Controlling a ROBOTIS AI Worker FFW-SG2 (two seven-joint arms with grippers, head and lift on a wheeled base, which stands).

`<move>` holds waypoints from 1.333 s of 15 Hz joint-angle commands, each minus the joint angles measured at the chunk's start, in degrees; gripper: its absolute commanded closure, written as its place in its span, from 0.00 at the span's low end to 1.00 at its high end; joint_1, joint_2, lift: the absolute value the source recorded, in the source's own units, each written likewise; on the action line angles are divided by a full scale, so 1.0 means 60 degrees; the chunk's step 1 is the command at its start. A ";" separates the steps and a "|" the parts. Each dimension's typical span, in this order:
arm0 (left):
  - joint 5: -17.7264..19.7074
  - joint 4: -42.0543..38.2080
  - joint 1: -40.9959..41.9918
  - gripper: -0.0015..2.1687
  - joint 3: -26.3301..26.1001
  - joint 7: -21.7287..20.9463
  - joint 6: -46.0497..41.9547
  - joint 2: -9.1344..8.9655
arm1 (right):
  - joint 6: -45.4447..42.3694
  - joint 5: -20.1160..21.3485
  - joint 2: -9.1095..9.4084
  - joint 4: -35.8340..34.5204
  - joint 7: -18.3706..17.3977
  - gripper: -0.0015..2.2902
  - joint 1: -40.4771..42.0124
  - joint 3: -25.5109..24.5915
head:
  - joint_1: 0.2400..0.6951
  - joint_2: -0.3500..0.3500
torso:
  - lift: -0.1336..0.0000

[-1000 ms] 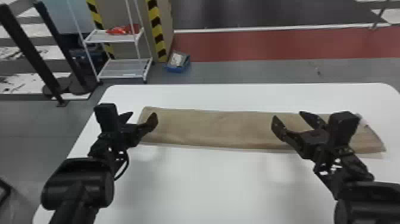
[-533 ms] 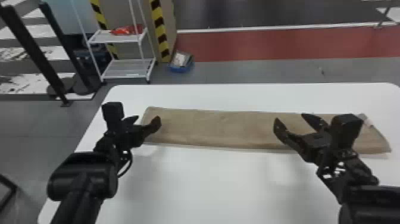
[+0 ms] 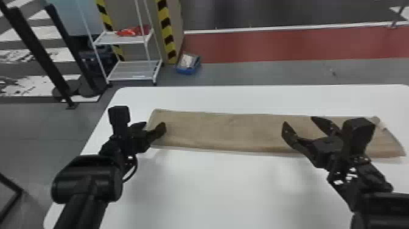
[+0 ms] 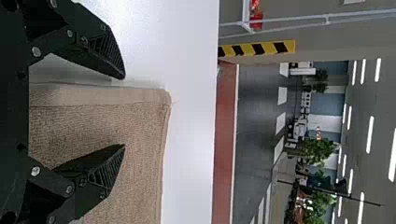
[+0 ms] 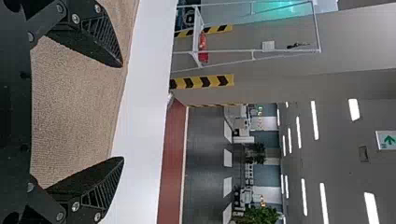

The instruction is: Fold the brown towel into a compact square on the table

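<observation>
brown towel (image 3: pixel 225 131) lies in a long strip on table (image 3: pixel 213 188)

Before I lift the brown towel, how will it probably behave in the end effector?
The brown towel will probably hang floppy, since it looks like soft woven cloth. Its folded layers may slip open, because nothing visible fastens them. It seems unlikely to roll, lying flat on the table.

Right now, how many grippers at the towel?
2: the left gripper at the left end of the towel, the right gripper nearer its right end, both open.
</observation>
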 commanded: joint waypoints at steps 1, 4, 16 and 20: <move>-0.0042 -0.0004 -0.0034 0.25 -0.0015 -0.0039 0.0316 0.0015 | 0.0000 -0.0015 0.0096 -0.0052 0.0001 0.09 0.0026 -0.0003 | 1.00 0.68 | 0.08; -0.0071 -0.0092 -0.0034 0.34 -0.0015 -0.0054 0.0404 0.0000 | 0.0000 -0.0015 0.0096 -0.0096 -0.0013 0.09 0.0070 -0.0018 | 1.00 0.68 | 0.08; 0.0573 -0.4194 0.1225 0.57 0.0029 0.0019 0.3421 -0.0117 | 0.0146 0.0176 0.0096 0.0124 0.0001 0.09 -0.0209 -0.0033 | 1.00 0.65 | 0.08; 0.1115 -0.5673 0.0581 0.57 -0.0190 0.0312 0.6146 -0.0454 | 0.0761 0.0278 0.0096 0.0812 0.0924 0.63 -0.0721 -0.0033 | 1.00 0.61 | 0.08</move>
